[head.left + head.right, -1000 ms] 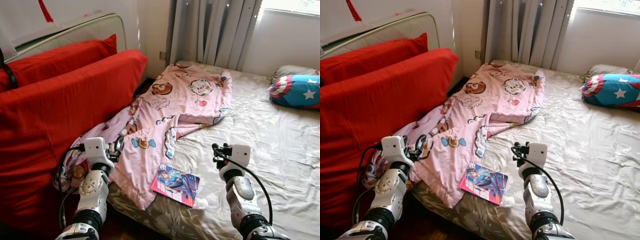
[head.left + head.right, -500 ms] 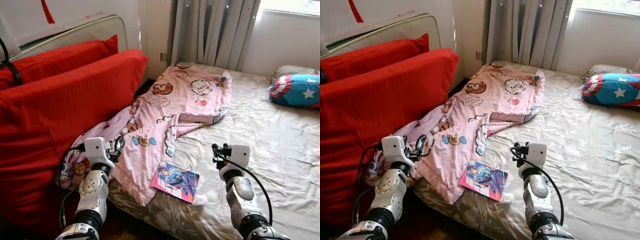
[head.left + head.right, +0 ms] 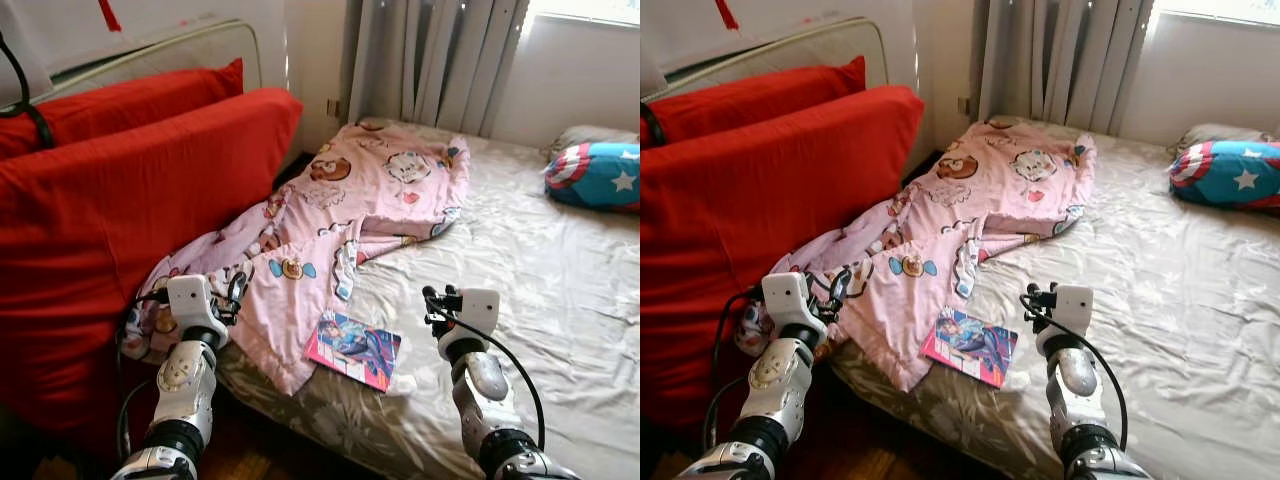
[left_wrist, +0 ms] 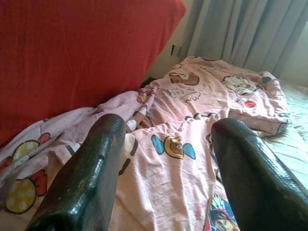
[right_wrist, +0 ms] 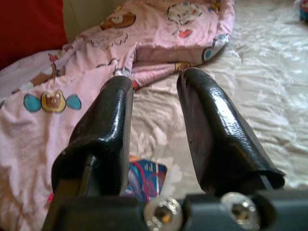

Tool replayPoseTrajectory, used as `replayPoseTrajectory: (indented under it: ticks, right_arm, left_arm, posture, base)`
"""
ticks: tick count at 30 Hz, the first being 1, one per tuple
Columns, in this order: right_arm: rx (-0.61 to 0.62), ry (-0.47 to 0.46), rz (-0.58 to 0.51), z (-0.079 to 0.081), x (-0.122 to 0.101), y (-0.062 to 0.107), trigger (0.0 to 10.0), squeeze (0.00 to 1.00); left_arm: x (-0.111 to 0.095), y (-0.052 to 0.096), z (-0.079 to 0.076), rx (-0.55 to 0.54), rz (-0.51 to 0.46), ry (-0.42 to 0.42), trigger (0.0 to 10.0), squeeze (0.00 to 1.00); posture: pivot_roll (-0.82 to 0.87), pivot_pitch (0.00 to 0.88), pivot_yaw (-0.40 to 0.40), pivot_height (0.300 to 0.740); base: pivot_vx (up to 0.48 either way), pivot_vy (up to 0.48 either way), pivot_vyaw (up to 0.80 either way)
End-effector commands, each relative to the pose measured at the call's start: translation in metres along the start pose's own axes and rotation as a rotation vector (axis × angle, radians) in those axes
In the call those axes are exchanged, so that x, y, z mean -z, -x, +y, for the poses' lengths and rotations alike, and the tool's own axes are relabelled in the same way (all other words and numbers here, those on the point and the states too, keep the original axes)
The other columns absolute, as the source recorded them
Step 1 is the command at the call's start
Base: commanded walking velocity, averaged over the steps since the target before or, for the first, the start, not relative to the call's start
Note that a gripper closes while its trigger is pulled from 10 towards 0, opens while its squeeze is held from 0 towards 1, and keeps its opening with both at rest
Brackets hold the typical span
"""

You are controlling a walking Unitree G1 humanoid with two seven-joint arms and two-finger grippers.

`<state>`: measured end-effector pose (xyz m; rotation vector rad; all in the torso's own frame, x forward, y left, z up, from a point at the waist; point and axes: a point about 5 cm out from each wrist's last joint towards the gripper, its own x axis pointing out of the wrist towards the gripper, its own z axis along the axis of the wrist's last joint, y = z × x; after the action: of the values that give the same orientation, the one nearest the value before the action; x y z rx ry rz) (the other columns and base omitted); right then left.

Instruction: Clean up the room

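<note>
bed (image 3: 560, 290) with blanket (image 3: 340, 220), book (image 3: 353, 348), pillow (image 3: 596, 176)

On the left, two plain red cushions (image 3: 130, 190); across the bed, a pink blanket (image 3: 340, 220) printed with cartoon animals in brown, white, yellow and blue; under it a pale grey-beige sheet (image 3: 540, 290) with a faint floral pattern; near the front edge, a comic book (image 3: 353, 349) with a pink border and blue-and-red cover; far right, a blue pillow (image 3: 598, 177) with white stars and red-and-white rings; grey curtains (image 3: 430, 55) behind.
</note>
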<state>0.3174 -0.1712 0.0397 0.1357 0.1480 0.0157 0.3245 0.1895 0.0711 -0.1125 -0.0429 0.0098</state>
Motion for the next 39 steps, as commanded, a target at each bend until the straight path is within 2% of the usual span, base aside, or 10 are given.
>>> replayPoseTrajectory:
  ticks: [1,5,22,25,34,39]
  right_arm:
    - [-0.006,-0.003,0.013,0.001,0.001,-0.001,10.0,0.00]
    - [-0.007,-0.010,-0.016,0.002,0.000,0.001,10.0,0.00]
    - [-0.020,-0.008,0.002,0.005,0.004,0.002,10.0,0.00]
    - [-0.051,0.014,0.004,0.009,0.004,0.002,10.0,0.00]
    - [-0.065,0.001,0.008,0.010,0.006,0.003,10.0,0.00]
    - [-0.044,-0.015,0.012,0.007,0.006,0.003,10.0,0.00]
  left_arm:
    - [0.000,0.001,0.001,0.000,0.005,-0.005,10.0,0.00]
    - [0.001,0.001,0.001,0.001,0.008,-0.007,10.0,0.00]
    - [0.004,0.003,0.000,0.012,0.019,-0.006,10.0,0.00]
    - [0.004,0.004,-0.001,0.015,0.020,-0.006,10.0,0.00]
    - [0.005,0.005,-0.002,0.022,0.025,-0.002,10.0,0.00]
    - [0.006,0.005,-0.004,0.032,0.031,0.002,10.0,0.00]
  posture:
    - [-0.11,0.000,-0.016,0.655]
    - [-0.11,0.000,-0.014,0.646]
    - [-0.11,0.000,-0.007,0.646]
    - [-0.11,0.000,-0.006,0.646]
    - [-0.11,0.000,-0.005,0.646]
    - [-0.11,0.000,-0.005,0.646]
  base:
    - [0.000,0.000,0.00]
    - [0.000,0.000,0.00]
    - [0.000,0.000,0.00]
    - [0.000,0.000,0.00]
    - [0.000,0.000,0.79]
    - [0.000,0.000,0.00]
